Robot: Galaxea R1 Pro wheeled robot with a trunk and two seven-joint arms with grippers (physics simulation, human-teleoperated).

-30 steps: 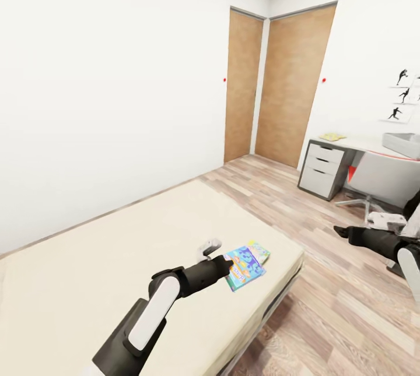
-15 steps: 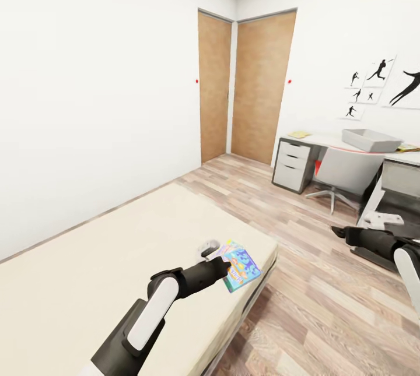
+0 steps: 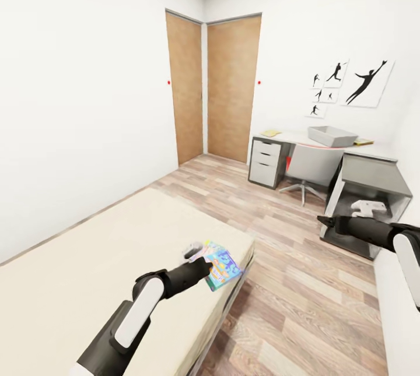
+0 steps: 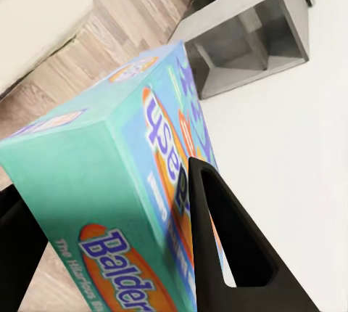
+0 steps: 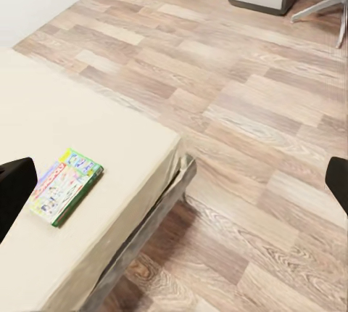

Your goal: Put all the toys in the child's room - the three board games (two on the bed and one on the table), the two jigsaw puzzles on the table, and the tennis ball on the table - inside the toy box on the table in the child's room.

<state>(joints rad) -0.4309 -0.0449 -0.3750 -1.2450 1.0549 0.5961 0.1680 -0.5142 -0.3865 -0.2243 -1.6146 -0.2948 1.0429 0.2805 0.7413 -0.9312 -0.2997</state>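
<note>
The bed [image 3: 87, 259] is stretching along the left wall, its cream mattress bare apart from a flat green-edged board game [image 5: 65, 183] lying near the foot corner — the right wrist view is showing it flat on the mattress. Across the wood-plank floor [image 3: 291, 283], the pale desk [image 3: 303, 138] is carrying the light grey toy box [image 3: 331, 136], with a flat yellow item [image 3: 270, 132] lying toward its door end — too small to name.
</note>
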